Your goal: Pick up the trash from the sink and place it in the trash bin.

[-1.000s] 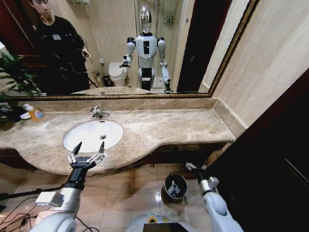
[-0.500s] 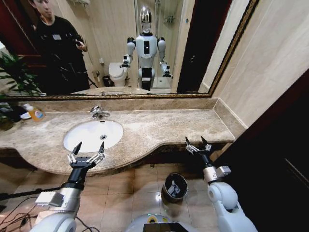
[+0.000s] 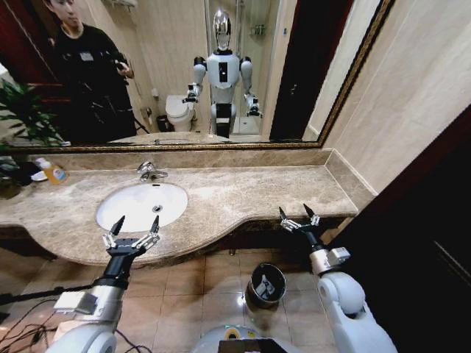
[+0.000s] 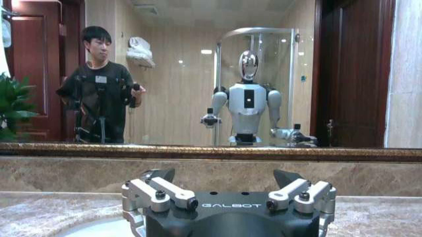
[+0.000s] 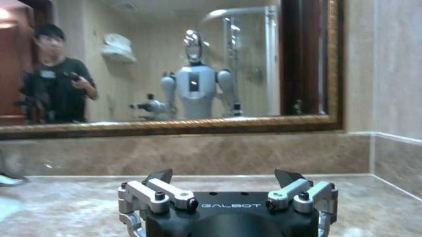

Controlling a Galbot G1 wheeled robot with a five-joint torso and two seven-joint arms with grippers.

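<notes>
Marble tabletop [image 3: 243,195] spans the head view from 9 to 3 o'clock, curved front edge toward the robot, mirror [image 3: 184,73] along the wall behind it.

Sink [image 3: 141,205] set into the tabletop at roughly 9 o'clock of centre; white oval basin, chrome tap [image 3: 149,171] on its far rim at 12 o'clock of the basin. Basin surface reads plain white from the head view; trash items inside cannot be made out. Drain visible as a small dark spot near the basin's right side.

Trash bin [image 3: 266,284] stands on the tiled floor below the tabletop's front edge, at about 6 o'clock of the head view; dark round body, shiny rim, some pale content visible inside, kind not discernible.

Yellow-orange bottle [image 3: 54,173] rests on the tabletop at the far left, near 9 o'clock, well apart from the sink.

Left pincer [image 3: 132,226] held over the tabletop's front edge just at 6 o'clock of the sink; fingers spread wide, nothing between them. Confirmed in the left wrist view [image 4: 228,190]: both fingers apart, empty, pointing toward the mirror.

Right pincer [image 3: 297,215] raised at the tabletop's front edge, at about 1 o'clock of the trash bin and well apart from the sink; fingers spread, empty. Right wrist view [image 5: 228,190] shows the same: fingers parted, bare marble beyond.
</notes>
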